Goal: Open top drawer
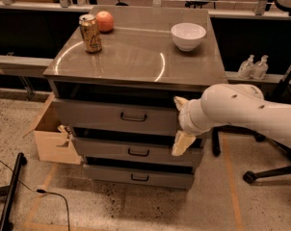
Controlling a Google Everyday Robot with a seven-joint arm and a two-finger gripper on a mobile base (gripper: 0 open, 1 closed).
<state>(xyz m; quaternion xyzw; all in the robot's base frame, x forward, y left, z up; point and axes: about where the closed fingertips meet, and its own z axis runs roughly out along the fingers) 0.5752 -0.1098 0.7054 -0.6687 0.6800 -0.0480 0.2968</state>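
Gripper (pixel 180 123) spread wide, empty, at the right end of the wide grey metal top drawer (pixel 97 114); small black horizontal bail handle (pixel 133 116) lies left of it.

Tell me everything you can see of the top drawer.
The top drawer is the tallest, widest of three grey metal fronts, just under the cabinet top with a dark gap above it. A small black handle sits at its centre. It looks shut or nearly so. The open gripper covers its right end in the picture; contact cannot be confirmed.
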